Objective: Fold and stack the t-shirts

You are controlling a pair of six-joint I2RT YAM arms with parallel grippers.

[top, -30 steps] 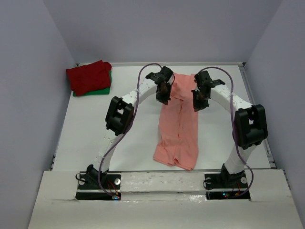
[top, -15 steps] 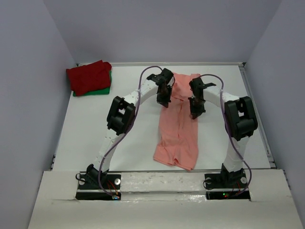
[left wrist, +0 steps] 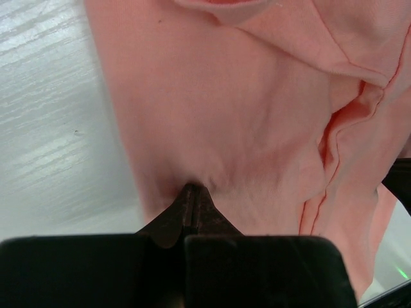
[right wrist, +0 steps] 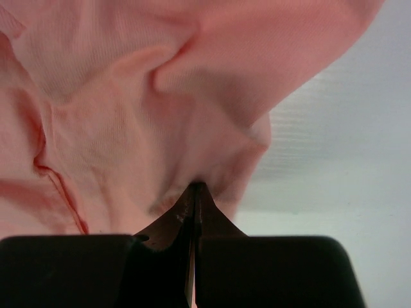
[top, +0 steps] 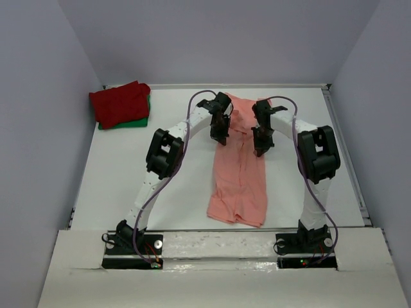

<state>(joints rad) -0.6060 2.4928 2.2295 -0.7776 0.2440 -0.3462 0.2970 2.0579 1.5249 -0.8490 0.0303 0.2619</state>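
Note:
The salmon-pink t-shirt (top: 241, 173) lies as a long narrow strip down the middle of the table, its far end resting on it. My left gripper (top: 220, 136) is shut on its left edge near the far end; the pinch shows in the left wrist view (left wrist: 191, 189). My right gripper (top: 259, 149) is shut on its right edge, seen in the right wrist view (right wrist: 196, 187). The two grippers are close together across the strip. The dark red t-shirt (top: 119, 102) lies folded on the green t-shirt (top: 137, 121) at the far left corner.
White table (top: 128, 179) with grey walls on the left, back and right. The red and green stack stands against the left wall. The arm bases are at the near edge.
My right gripper has moved down close to the table with its edge of the pink shirt. The left gripper has hardly moved.

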